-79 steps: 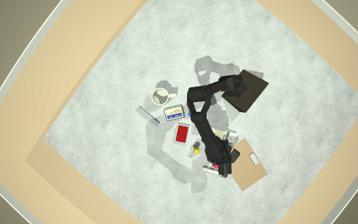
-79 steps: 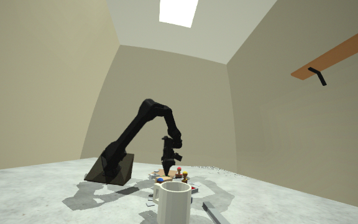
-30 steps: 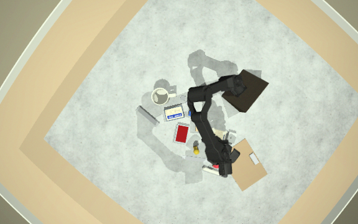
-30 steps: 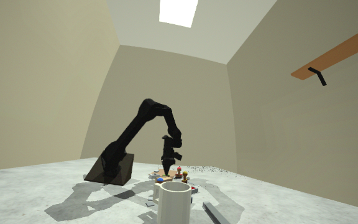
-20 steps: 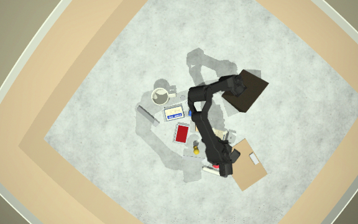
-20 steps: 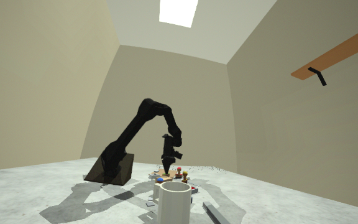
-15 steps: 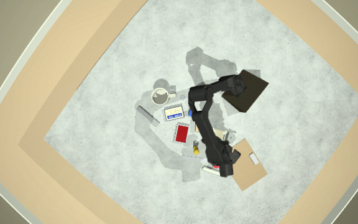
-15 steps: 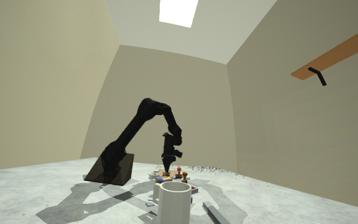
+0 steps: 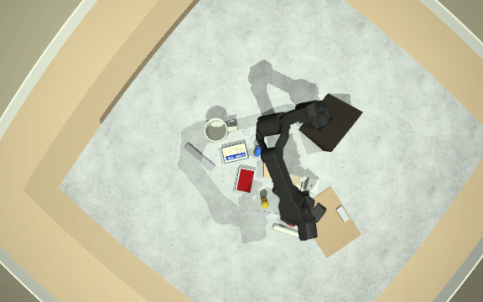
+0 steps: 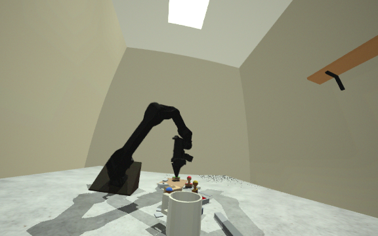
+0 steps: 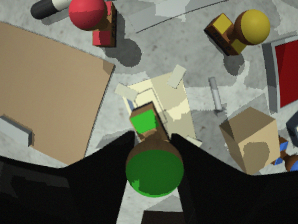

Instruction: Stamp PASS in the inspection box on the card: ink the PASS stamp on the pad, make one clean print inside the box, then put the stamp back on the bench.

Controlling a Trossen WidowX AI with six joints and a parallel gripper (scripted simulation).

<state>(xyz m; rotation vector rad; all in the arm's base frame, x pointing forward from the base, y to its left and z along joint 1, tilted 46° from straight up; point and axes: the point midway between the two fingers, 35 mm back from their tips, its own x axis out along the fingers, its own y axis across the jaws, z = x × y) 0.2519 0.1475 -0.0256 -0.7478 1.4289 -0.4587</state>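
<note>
Hand grasping 1 PASS stamp, green round knob and green-topped brown block, over the cream card; contact with card cannot be told

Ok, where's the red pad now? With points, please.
In the top view, the red pad (image 9: 245, 180) (image 11: 288, 72) lies between the card box (image 9: 235, 153) and yellow stamp (image 9: 265, 204) (image 11: 252, 27), left of the arm.

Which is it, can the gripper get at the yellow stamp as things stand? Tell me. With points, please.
Probably not yet: the gripper (image 10: 176, 176) (image 11: 152, 137) is shut on the green stamp (image 11: 154, 172) and would need to release it first. Nothing visible covers the yellow stamp's knob (image 9: 265, 204) (image 10: 195, 183) (image 11: 252, 27).
</note>
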